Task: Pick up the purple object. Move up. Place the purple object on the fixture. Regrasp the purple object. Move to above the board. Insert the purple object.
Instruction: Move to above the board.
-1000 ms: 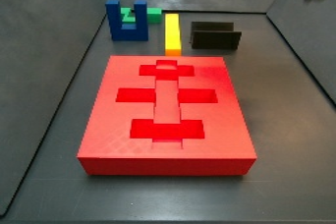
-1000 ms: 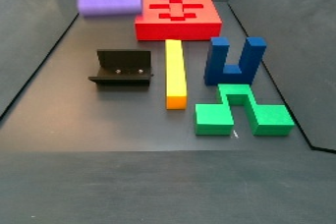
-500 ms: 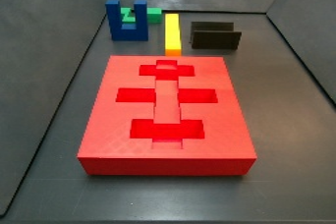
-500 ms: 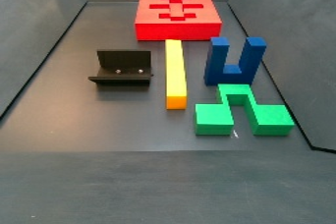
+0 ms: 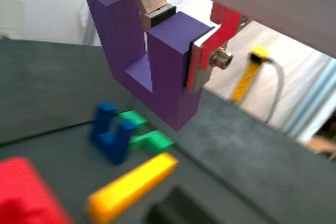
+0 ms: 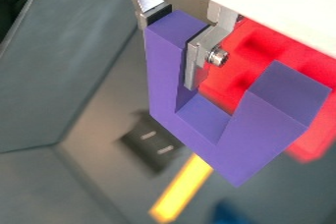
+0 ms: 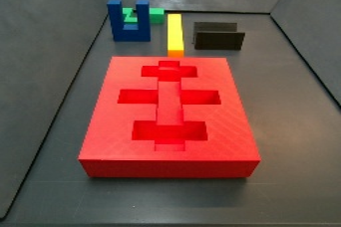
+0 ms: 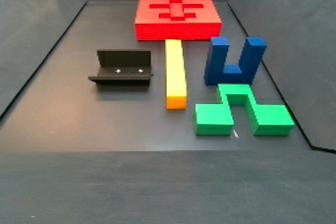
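My gripper (image 5: 179,33) is shut on one prong of the purple object (image 5: 141,66), a U-shaped block that hangs high above the floor with its prongs up; it shows in both wrist views (image 6: 210,120). The silver fingers (image 6: 197,56) clamp the prong from two sides. Gripper and purple object are out of view in both side views. The fixture (image 8: 121,69) stands on the floor, seen in both side views (image 7: 218,38) and far below in a wrist view (image 6: 155,141). The red board (image 7: 167,112) with cross-shaped recesses lies flat (image 8: 180,14).
A yellow bar (image 8: 174,71) lies between the fixture and a dark blue U-shaped block (image 8: 235,60). A green block (image 8: 239,109) lies near the blue one. All three show below in a wrist view: yellow (image 5: 132,187), blue (image 5: 108,135), green (image 5: 141,134). Grey walls ring the floor.
One second ago the purple object showed at the top edge of both side views; it has risen out of them. Nothing on the floor has moved.
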Controlling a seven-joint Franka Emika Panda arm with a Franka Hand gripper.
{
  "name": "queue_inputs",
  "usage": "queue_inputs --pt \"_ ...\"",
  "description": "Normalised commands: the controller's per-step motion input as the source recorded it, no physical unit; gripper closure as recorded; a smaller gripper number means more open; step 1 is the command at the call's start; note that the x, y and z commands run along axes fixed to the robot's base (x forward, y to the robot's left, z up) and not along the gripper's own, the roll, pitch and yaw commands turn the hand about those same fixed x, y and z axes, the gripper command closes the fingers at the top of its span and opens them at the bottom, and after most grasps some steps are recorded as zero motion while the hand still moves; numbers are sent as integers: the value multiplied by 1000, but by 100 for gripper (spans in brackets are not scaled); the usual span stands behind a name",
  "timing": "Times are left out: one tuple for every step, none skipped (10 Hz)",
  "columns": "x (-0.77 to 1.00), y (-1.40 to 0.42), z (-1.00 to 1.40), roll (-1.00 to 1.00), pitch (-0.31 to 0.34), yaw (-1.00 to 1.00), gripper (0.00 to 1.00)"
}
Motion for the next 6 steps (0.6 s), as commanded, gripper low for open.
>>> queue_inputs --pt "-1400 -1392 264 -1000 1 51 100" --pt "-662 -608 122 -1000 -21 50 100" --pt "-167 -70 0 -1000 -26 48 100" --pt "-14 42 -16 -1000 -10 31 100" --pt "-14 16 8 -1000 -11 28 100" --pt "-69 -8 6 -849 -58 23 100"
